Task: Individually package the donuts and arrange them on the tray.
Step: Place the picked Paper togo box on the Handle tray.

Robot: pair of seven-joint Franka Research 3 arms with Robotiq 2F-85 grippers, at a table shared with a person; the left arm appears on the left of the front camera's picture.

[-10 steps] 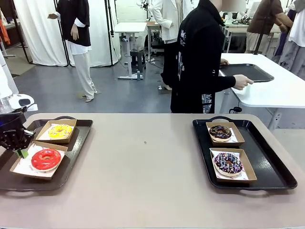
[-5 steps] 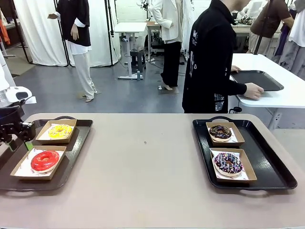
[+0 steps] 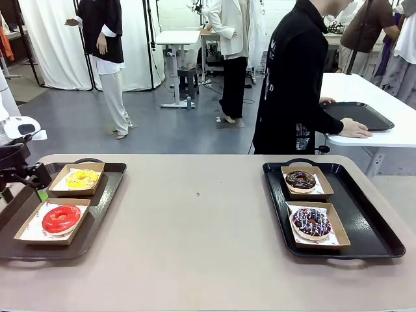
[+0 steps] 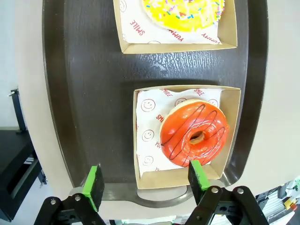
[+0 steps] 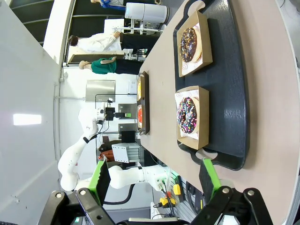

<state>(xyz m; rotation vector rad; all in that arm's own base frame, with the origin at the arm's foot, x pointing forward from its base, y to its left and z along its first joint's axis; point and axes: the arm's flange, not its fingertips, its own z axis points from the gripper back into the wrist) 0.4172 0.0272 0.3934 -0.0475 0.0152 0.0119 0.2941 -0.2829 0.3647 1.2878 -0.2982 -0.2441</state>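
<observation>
Bright, even indoor light, soft shadows; wrist views bend at edges.

A: Which print is reading clearly in the left wrist view?

B: The white paper liner under the red donut is showing smiley faces and red capitals, partly "SMILE". The liner beneath the yellow donut is carrying "SMILE" and "YUMMY".

A: Anything else?

B: White print is running down the back of the person's black top in the front view, too small to read.
</observation>
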